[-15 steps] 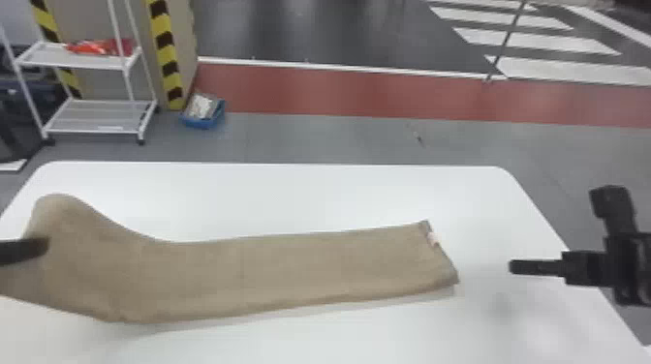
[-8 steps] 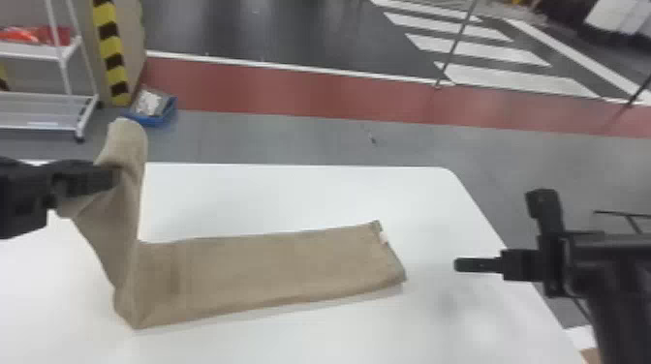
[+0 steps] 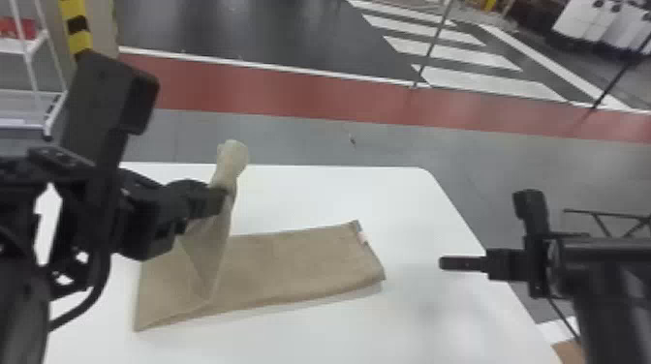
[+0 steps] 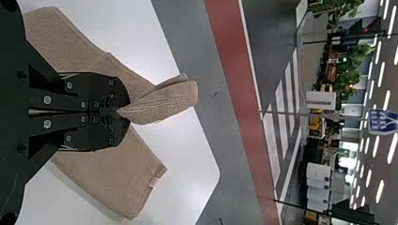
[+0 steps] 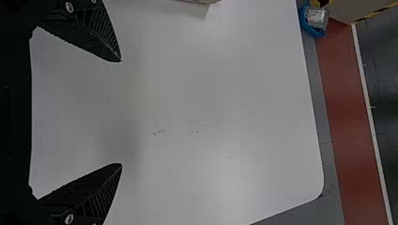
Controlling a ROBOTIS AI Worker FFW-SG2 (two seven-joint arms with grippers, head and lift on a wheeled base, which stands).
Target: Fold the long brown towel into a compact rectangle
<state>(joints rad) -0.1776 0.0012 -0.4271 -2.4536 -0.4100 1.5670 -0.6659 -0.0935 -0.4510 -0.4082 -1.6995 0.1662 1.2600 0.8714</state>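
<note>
Towel lies lengthwise on the white table in the head view, its left part raised by your left gripper and the far end, with a pale label, flat on the surface. You seem to be midway through a fold over toward that labelled end; carry the raised part across in a low arc, draw it straight so the hanging cloth doesn't twist, and match the long edges before you lower it. Let go only once the layer rests flat, or it may spring back or bunch. Your right gripper waits beyond the labelled end, apart from the cloth. Behind the table you have grey floor, a red strip, a striped crossing and a white rack. From the left wrist view, you see the left fingers pressed together on a pinch of towel, a short flap jutting past the tips, so a soft, level release should suit it. Through the right wrist view, your right fingers stand wide apart with nothing between them above the faintly marked tabletop; a blue bin sits on the floor past its edge.
</note>
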